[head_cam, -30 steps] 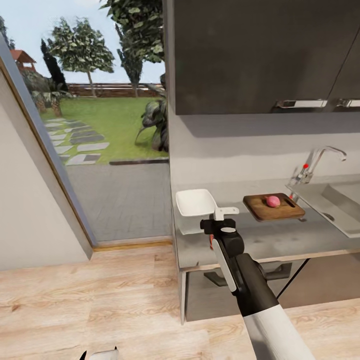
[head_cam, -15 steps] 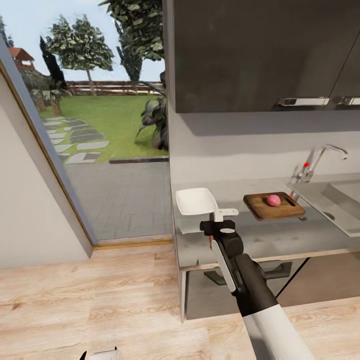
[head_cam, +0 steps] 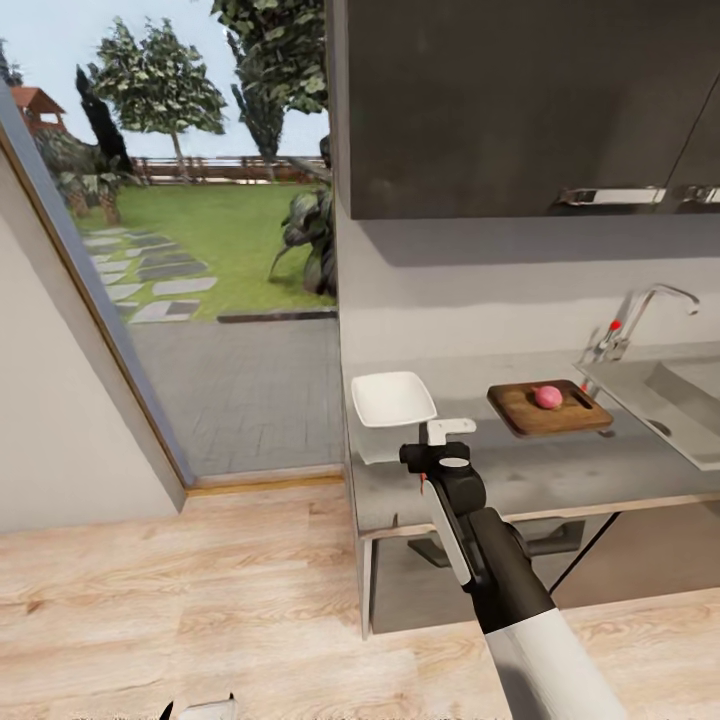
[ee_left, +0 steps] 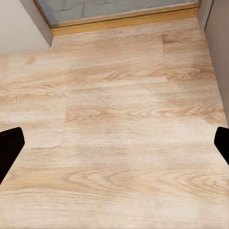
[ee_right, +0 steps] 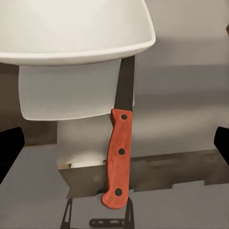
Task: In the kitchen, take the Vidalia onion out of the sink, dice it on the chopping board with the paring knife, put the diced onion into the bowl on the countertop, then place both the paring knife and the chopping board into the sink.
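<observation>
We lower right gripper (head_cam: 438,462), fingers spread, squarely over red-handled paring knife (ee_right: 119,157) beside white square bowl (head_cam: 392,399); left gripper (ee_left: 114,148) likewise spread.

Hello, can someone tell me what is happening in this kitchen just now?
The robot stands at the counter with its right gripper open above the knife, which lies on the counter by the white bowl. The onion already sits whole on the chopping board beside the sink. The left gripper hangs open over the floor.
</observation>
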You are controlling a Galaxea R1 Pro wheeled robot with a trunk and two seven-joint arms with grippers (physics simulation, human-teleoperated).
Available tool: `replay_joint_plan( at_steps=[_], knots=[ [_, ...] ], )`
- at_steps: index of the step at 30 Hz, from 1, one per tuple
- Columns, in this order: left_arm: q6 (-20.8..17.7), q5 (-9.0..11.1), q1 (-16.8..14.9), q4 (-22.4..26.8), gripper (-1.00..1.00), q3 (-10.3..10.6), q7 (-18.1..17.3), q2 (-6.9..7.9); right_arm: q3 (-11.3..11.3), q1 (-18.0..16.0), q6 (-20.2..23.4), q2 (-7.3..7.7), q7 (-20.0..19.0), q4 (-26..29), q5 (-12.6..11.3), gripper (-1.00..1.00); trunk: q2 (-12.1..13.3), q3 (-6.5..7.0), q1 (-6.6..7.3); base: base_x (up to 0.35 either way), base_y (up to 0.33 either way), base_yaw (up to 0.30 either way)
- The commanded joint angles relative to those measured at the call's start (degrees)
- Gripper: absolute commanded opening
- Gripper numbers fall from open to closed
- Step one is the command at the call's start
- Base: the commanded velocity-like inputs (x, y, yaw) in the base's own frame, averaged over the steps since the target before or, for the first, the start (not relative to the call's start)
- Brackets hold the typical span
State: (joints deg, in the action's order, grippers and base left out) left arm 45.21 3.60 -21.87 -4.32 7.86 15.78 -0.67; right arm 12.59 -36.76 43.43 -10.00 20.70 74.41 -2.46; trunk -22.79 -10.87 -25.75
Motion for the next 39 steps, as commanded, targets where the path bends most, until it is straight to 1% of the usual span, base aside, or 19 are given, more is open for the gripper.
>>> replay_joint_plan(
  at_steps=[1,15,39],
  knots=[
    [0.3,0.4,-0.1,-0.2,1.00,0.5,0.2,-0.03,0.1,-0.1,0.3,0.00,0.4,0.0,-0.3,1.00,-0.1,-0.19,-0.03,0.000,0.000,0.000],
    [0.3,0.4,-0.1,-0.2,1.00,0.5,0.0,-0.03,0.1,-0.1,0.3,0.00,0.4,0.0,-0.3,1.00,-0.1,-1.20,-0.03,0.096,-0.005,0.000],
    [0.3,0.4,-0.1,-0.2,1.00,0.5,0.0,-0.03,0.0,-0.1,0.2,0.15,0.4,0.0,-0.2,1.00,-0.1,-2.95,-0.03,0.004,-0.001,0.000]
  ],
)
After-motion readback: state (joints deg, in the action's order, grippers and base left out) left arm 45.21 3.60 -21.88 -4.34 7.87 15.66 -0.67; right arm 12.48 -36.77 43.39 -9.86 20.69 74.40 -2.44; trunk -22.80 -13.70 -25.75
